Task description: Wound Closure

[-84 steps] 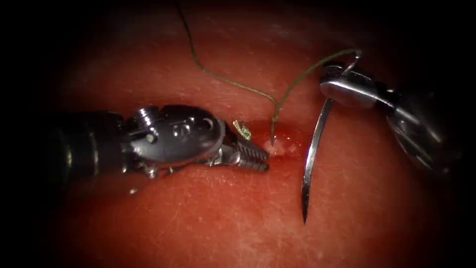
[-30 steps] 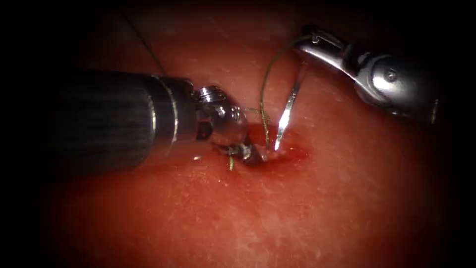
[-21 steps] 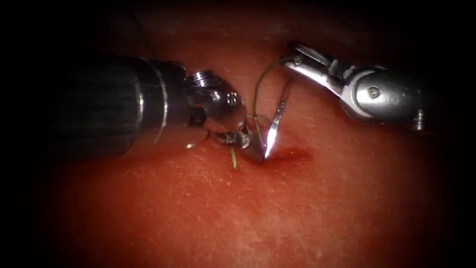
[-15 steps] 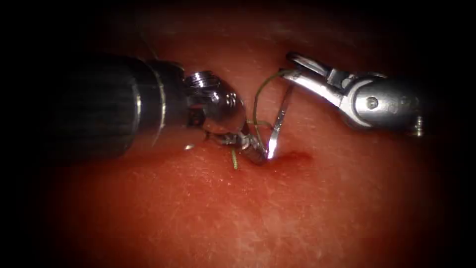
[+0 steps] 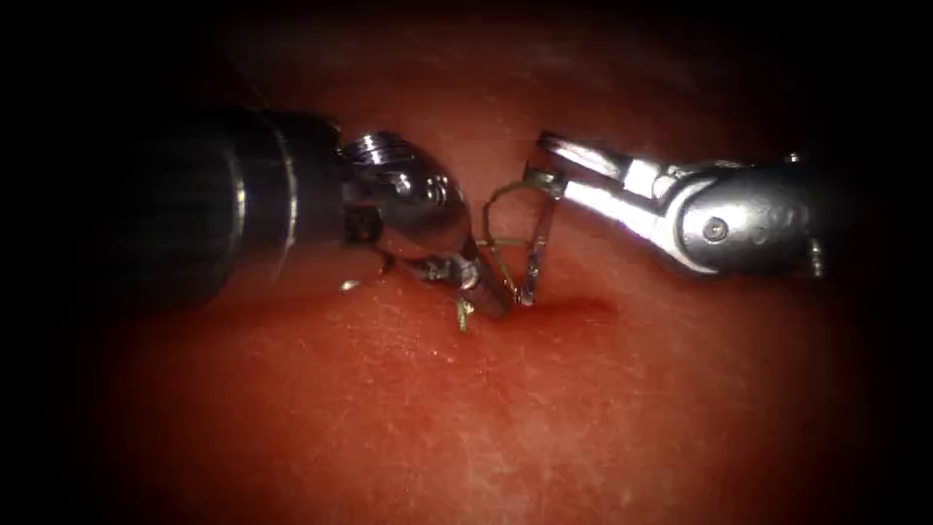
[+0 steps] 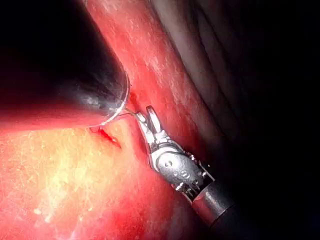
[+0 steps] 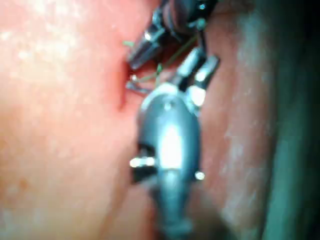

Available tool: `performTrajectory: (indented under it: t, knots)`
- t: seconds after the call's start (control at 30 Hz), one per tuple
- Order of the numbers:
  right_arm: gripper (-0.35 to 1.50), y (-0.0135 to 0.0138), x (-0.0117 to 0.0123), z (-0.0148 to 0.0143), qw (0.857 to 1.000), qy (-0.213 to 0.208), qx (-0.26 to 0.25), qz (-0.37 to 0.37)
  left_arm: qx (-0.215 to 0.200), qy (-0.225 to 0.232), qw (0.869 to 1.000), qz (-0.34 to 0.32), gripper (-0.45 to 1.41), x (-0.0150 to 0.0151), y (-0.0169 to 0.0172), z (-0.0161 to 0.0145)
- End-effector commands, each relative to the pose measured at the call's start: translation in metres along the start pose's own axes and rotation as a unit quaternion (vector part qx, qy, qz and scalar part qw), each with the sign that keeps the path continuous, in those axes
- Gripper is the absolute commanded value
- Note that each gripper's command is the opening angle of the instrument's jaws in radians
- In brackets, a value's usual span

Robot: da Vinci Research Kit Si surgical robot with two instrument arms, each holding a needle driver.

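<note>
Needle (image 5: 537,255) is seen standing steeply over the cut (image 5: 569,307), tip down at the left end of the cut, right beside the left claw's (image 5: 491,297) tip; whether the tip is actually in the tissue (image 5: 544,418) can't be told. Needle's rear end, near where the thread (image 5: 498,199) is attached, is at the tip of the right claw's lower jaw, jaws standing open. Compared w/ 2.8 s ago, when the needle was already held point down a little farther right, it has been moved a short way left.

Thread is seen looping from the needle's rear end leftward and down to the cut, btwn the two tools. A short cut end of thread (image 5: 461,313) sticks up from the tissue just left of the cut.

Left claw is pressed onto the tissue at the cut's left end; whether it's spread or pinching anything can't be told. Red fluid (image 5: 583,309) is pooled along the cut.

In the left wrist view, the right claw (image 6: 145,116) is seen by the cut (image 6: 111,137). In the right wrist view, the right claw (image 7: 200,67) and left claw (image 7: 142,50) are seen close together.
</note>
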Motion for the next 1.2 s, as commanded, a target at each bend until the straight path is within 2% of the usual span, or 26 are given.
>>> performTrajectory:
  t: [0.03,0.2,0.4,0.63,0.9,1.07,1.2]
  knots:
    - [-0.35,-0.0005,-0.0003,0.0010,1.000,0.001,0.002,0.010,0.003,0.002,1.000,0.000,-0.16,0.0002,-0.0002,0.0005]
    - [-0.35,-0.0003,-0.0003,0.0010,1.000,-0.010,0.012,0.014,0.014,0.012,1.000,-0.005,-0.11,-0.0002,0.0017,0.0004]
    - [-0.35,0.0011,-0.0011,0.0005,1.000,-0.016,0.018,0.017,0.020,0.015,1.000,0.007,-0.08,-0.0011,0.0061,0.0018]
    - [-0.35,0.0017,-0.0013,-0.0002,0.999,-0.015,0.037,0.003,0.025,0.019,0.999,0.017,-0.08,-0.0003,0.0087,0.0032]
    - [-0.35,0.0013,-0.0011,0.0000,0.997,-0.005,0.071,0.004,0.042,0.029,0.999,0.013,-0.08,0.0014,0.0079,0.0039]
    - [-0.35,0.0014,-0.0012,0.0003,0.997,-0.005,0.074,0.004,0.049,0.029,0.998,0.015,-0.08,0.0007,0.0070,0.0043]
    - [-0.35,0.0017,-0.0012,0.0005,0.997,-0.008,0.074,0.034,0.056,0.026,0.998,0.019,-0.09,-0.0006,0.0059,0.0054]
